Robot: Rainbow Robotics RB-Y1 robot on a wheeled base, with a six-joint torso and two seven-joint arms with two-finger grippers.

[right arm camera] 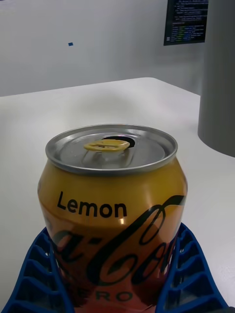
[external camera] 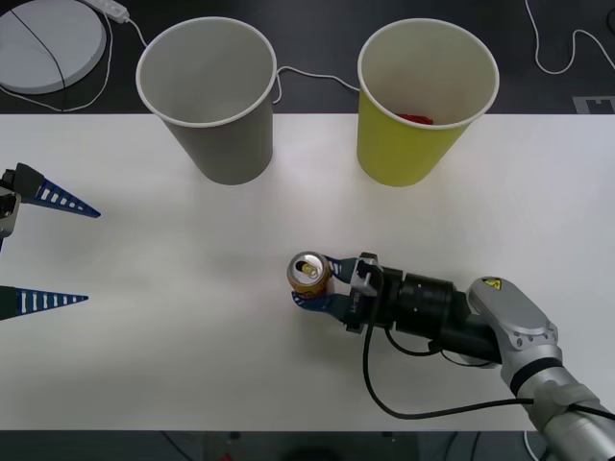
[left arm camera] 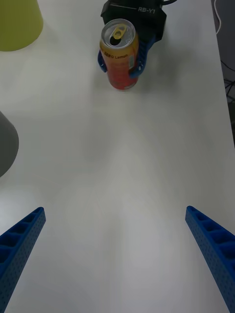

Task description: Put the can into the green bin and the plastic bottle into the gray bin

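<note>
The can (external camera: 309, 274), orange-gold with a silver top, stands upright in the middle of the white table. My right gripper (external camera: 309, 279) is shut on it, one blue finger along each side of the can (right arm camera: 112, 205). From the left wrist view the can (left arm camera: 119, 54) shows held in the right gripper (left arm camera: 121, 58). At the table's far edge stand the gray bin (external camera: 216, 106) and, to its right, the green bin (external camera: 423, 106). My left gripper (external camera: 91, 255) waits open at the table's left edge, holding nothing (left arm camera: 113, 210). The plastic bottle is out of view.
Something red (external camera: 416, 119) lies inside the green bin. A round white object (external camera: 48, 43) and white cables lie behind the table. Bare table stretches between the can and both bins.
</note>
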